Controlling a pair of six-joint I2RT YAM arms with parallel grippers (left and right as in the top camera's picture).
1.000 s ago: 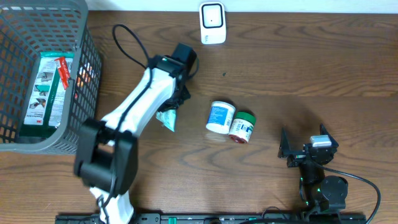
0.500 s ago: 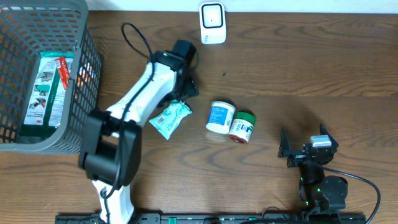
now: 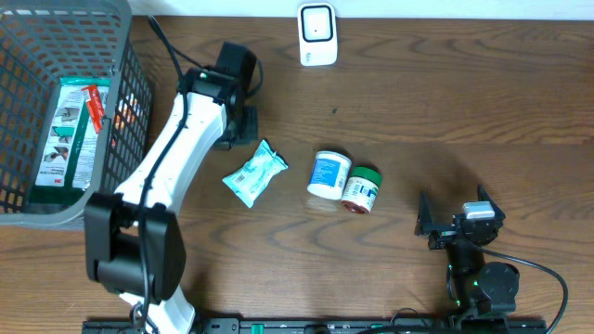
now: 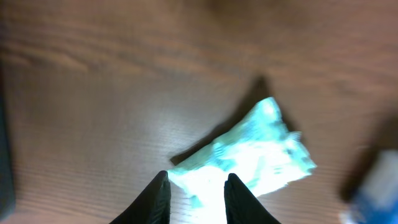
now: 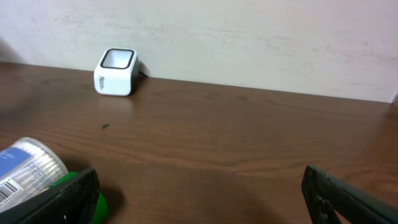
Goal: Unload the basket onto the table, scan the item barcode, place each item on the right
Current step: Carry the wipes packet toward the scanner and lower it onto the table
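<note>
Hidden or unclear: The left wrist view is blurred, and there the packet (image 4: 249, 155) is washed out to a pale glare. We cannot read its print in either view, nor tell whether a barcode faces up. In the overhead view the left arm (image 3: 176, 148) covers its own fingertips. The basket (image 3: 137, 121) is cut off by the frame's left and top edges. The right wrist view shows only parts of the two jars at its lower left.

Packet place: It lies flat on the desk (image 3: 464, 102), left of centre, on the near side of the left arm's wrist and apart from it. The white jar (image 3: 329, 174) is near on its right, not touching.

Packet axis: We see the long axis running diagonally, near-left to far-right, with the far end towards the jars.

Left jaws: Slightly parted, and we see the fingertips (image 4: 158, 199) above the packet, pinching nothing.

Right jaws: Spread wide and holding nothing, near the desk's near-right corner.

Edges and room: The scanner (image 3: 316, 34) stands at the middle of the far edge, and we see bare wood between it and the packet. The basket, with a box (image 3: 70, 130) inside, fills the far-left corner. The green-lidded jar (image 3: 362, 189) touches the white jar.
</note>
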